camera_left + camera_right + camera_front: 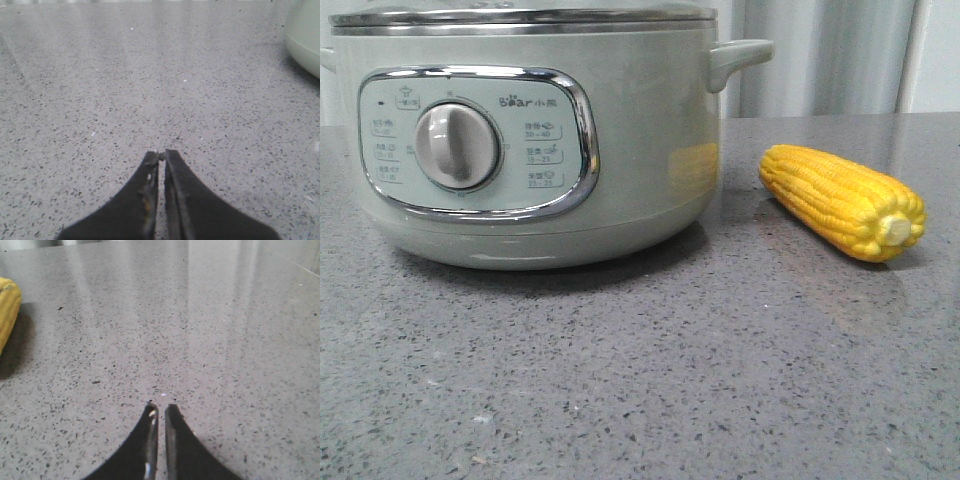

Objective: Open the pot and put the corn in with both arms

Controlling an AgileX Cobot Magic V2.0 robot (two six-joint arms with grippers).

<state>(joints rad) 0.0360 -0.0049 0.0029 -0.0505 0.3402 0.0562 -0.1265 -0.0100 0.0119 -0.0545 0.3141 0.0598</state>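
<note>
Pot (pixel 540 140), round sage-green electric cooker, sits lidded far left on speckled grey bench (pixel 650 380), yellow kernelled corn cob (pixel 843 201) right; left claw (pixel 161 154) and right claw (pixel 159 407) narrow, empty, likely staged.

Pot (pixel 530 140) cut off at the front view's top and left edges, lid mostly out of frame; panel print (pixel 544 153) too small to read. Only a sliver of corn (pixel 7 310) inside the right wrist view. Arms unseen from the front.
</note>
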